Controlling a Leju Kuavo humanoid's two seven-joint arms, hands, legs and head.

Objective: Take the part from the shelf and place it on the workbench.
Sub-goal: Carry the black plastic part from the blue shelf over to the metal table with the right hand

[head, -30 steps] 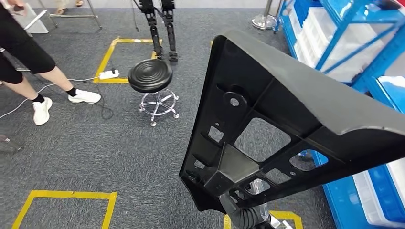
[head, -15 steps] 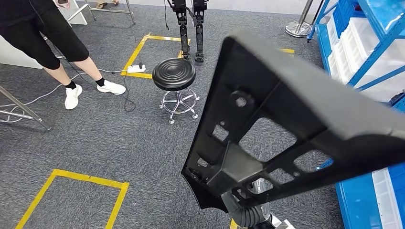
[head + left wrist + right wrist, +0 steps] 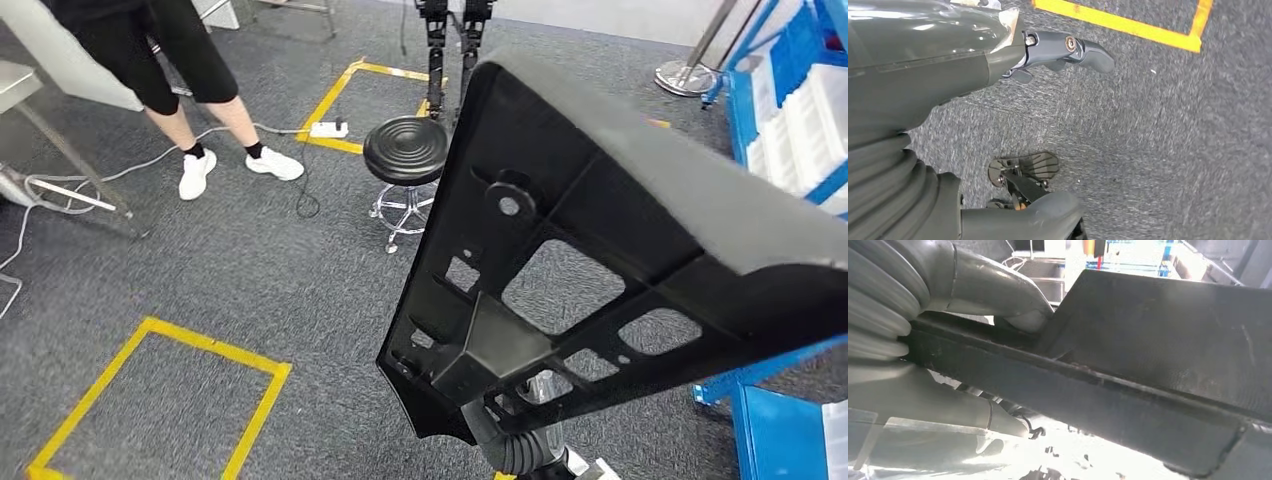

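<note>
While the right hand [image 3: 973,340] grips the big black plastic part [image 3: 600,260] by its lower edge, the panel stands tilted up in front of the robot, over grey carpet marked with yellow tape [image 3: 160,390]. The left hand [image 3: 1058,52] hangs above the floor, fingers loosely apart, holding nothing. Behind the part are a black stool [image 3: 405,150], a person's legs in white shoes [image 3: 195,172] and blue shelving [image 3: 800,120].
</note>
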